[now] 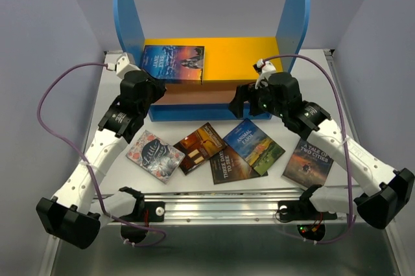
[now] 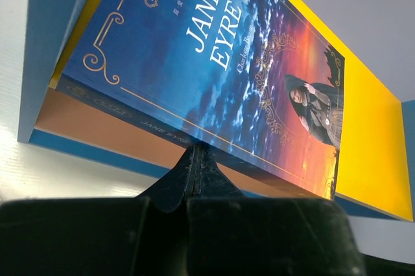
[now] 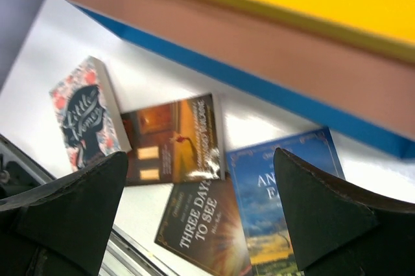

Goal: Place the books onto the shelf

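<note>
White table (image 1: 321,72) holds five books (image 1: 224,149) unshelved — only Jane Eyre (image 1: 172,62) lies on the shelf (image 1: 240,56), the closed left gripper (image 2: 194,159) at its edge; the right gripper (image 3: 200,159) hovers wide open, empty.

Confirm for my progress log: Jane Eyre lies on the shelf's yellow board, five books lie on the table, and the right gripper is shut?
No: the right gripper is open, jaws wide apart in the right wrist view. Jane Eyre does lie on the shelf; the rest stands.
</note>
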You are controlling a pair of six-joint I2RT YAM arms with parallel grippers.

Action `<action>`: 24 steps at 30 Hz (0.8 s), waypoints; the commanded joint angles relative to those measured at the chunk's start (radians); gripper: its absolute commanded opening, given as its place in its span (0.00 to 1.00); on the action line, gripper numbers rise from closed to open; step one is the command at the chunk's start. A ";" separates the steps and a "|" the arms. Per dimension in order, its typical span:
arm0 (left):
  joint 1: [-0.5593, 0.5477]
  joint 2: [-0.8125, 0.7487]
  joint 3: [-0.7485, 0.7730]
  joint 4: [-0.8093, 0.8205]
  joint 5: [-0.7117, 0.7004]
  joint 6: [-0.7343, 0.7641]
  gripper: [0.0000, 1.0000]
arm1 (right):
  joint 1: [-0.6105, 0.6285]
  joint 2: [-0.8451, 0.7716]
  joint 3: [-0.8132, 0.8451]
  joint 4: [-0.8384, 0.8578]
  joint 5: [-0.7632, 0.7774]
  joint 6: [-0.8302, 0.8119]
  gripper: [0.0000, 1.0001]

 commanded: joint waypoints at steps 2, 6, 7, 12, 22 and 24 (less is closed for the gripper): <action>0.007 0.021 0.046 0.073 0.004 0.019 0.00 | -0.004 0.039 0.141 0.091 -0.115 -0.028 1.00; 0.007 0.024 0.038 0.087 0.017 0.008 0.00 | -0.004 0.091 0.216 0.121 -0.141 -0.038 1.00; 0.009 0.023 0.037 0.088 0.024 0.007 0.00 | -0.004 0.105 0.233 0.121 -0.127 -0.054 1.00; 0.007 0.006 0.015 0.099 0.045 -0.005 0.00 | -0.004 0.229 0.372 0.113 -0.005 -0.084 1.00; 0.007 0.006 -0.006 0.119 0.082 -0.022 0.00 | -0.004 0.442 0.578 0.081 0.080 -0.210 0.56; 0.007 0.006 -0.009 0.123 0.084 -0.025 0.00 | -0.004 0.484 0.609 0.082 0.051 -0.238 0.50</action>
